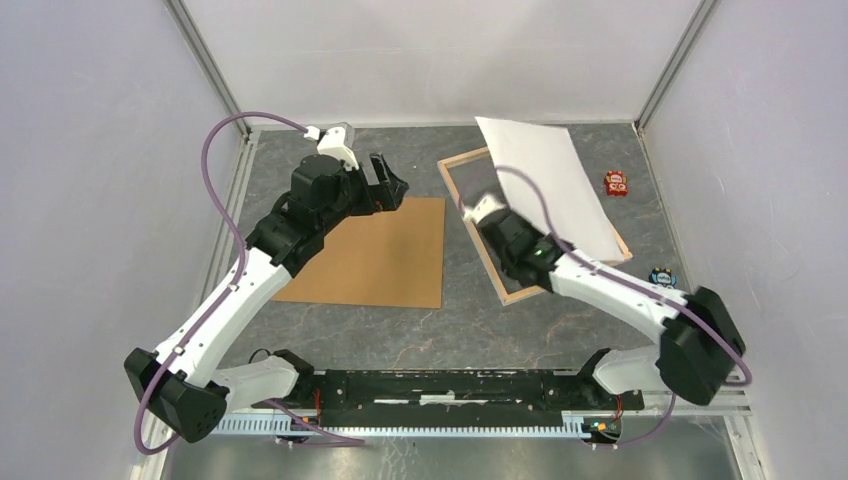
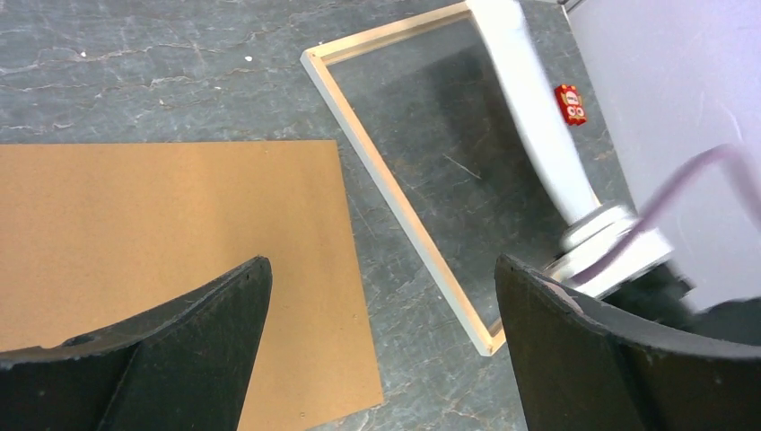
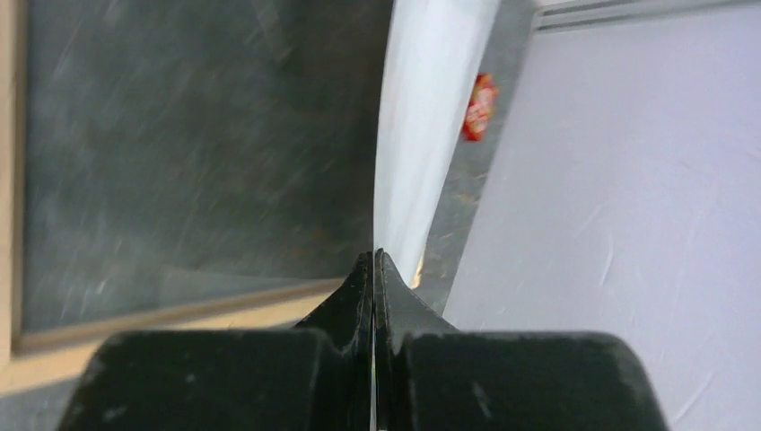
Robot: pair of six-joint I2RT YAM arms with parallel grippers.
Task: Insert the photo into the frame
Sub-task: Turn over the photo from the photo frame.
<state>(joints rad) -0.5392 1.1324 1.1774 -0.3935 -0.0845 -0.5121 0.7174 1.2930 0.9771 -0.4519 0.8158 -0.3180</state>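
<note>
The photo point(image 1: 545, 175) is a white sheet held tilted up above the frame point(image 1: 452, 185), a pale wooden rectangle lying flat at the back right. My right gripper point(image 1: 492, 205) is shut on the photo's near edge. In the right wrist view the black jaws point(image 3: 373, 254) meet on the photo point(image 3: 431, 117), seen edge-on, with a frame rail point(image 3: 179, 310) below. My left gripper point(image 1: 385, 185) hangs open over the far edge of the brown board, holding nothing. In the left wrist view the open gripper point(image 2: 381, 260) looks down on the frame point(image 2: 395, 193) and the raised photo point(image 2: 538, 117).
A brown backing board point(image 1: 375, 250) lies flat left of the frame. A small red object point(image 1: 616, 183) sits right of the frame near the wall, and a small dark and blue object point(image 1: 662, 277) lies nearer the right arm. Pale walls enclose the table on three sides.
</note>
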